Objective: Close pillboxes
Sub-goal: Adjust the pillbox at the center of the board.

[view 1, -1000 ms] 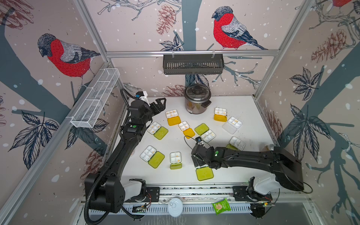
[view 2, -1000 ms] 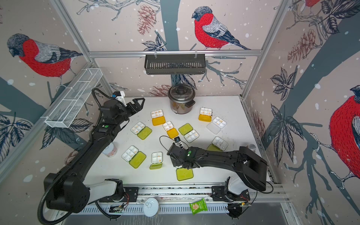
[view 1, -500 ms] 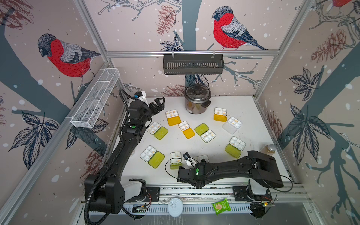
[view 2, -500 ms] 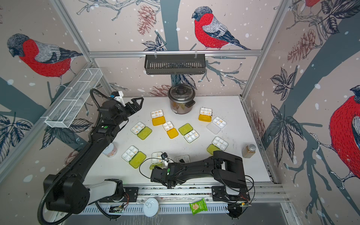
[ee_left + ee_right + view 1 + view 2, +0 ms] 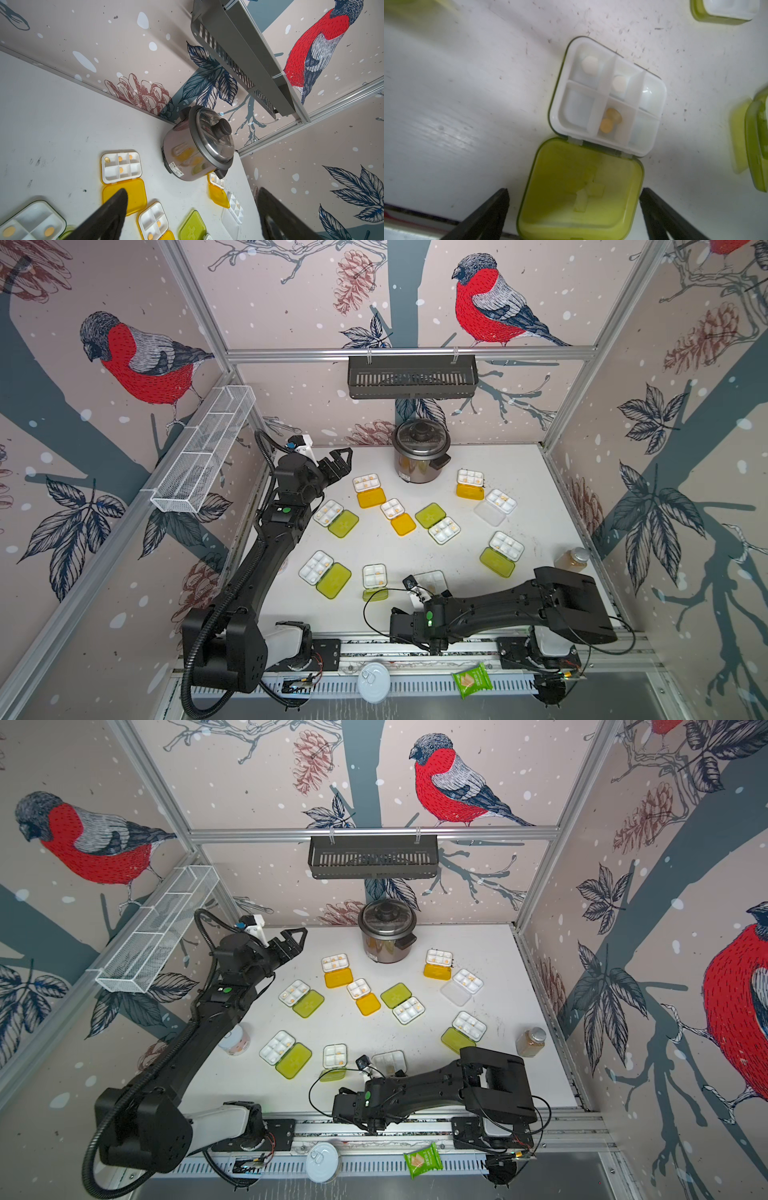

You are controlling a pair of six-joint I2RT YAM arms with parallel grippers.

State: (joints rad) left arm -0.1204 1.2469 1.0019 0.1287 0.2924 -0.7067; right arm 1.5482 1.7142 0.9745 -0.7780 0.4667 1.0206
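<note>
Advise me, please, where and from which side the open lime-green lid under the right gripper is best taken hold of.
Probably the free edge of the lime-green lid, opposite the hinge. The lid is folded open away from its white tray, that edge nearest the open right gripper, so come from the gripper's side and swing it over the tray.

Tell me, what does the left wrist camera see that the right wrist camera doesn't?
Left wrist only: a steel cooker, a dark hanging rack and orange-lidded pillboxes. Right wrist only: a close look at one open lime-lidded pillbox holding white pills and orange pills. Both: the white table and an open gripper, the left gripper or the right gripper.
</note>
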